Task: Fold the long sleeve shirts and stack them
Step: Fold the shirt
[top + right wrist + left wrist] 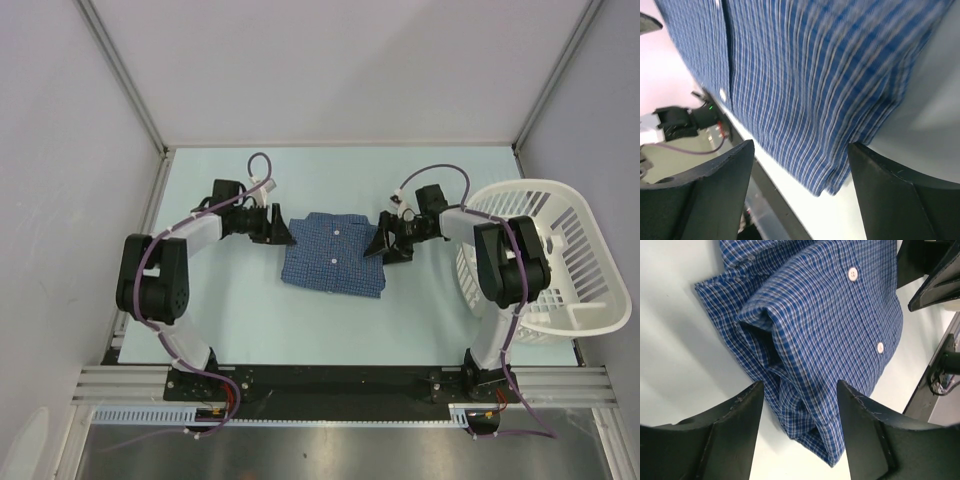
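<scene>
one folded blue shirt [333,254] lies mid-worktop [250,320] between the arms, button strip running far-to-near, with the left gripper [283,232] at its left edge and the right gripper [380,246] at its right edge, both spread wide, holding nothing.

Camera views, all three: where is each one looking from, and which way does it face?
Top external: above and behind the bases, looking down on the table; both arms, the left claw, right claw, shirt and basket show.
Left wrist: on the left arm, looking past its own fingers at the shirt's bunched edge; the right claw shows top right.
Right wrist: on the right arm, looking past its own fingers at the shirt's edge.
Shared: all three see the shirt.
</scene>
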